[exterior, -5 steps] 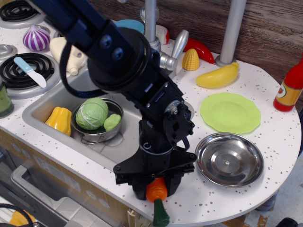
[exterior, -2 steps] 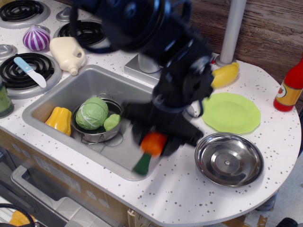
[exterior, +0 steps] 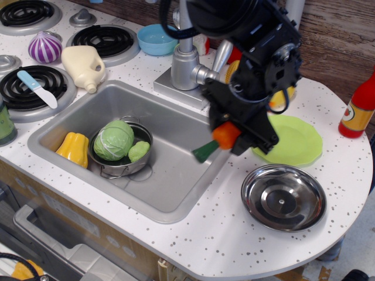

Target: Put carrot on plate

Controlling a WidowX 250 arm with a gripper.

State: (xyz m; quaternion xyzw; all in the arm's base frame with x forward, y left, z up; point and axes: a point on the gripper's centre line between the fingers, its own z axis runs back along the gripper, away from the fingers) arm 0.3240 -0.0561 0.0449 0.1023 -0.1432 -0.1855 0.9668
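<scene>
two plates (exterior: 293, 140), one carrot (exterior: 217, 140)

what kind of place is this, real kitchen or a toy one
Most likely a toy play kitchen: a small sink with a faucet set in a speckled counter, stove burners with raised coils beside it, and plastic food such as a cabbage and a purple onion.
</scene>
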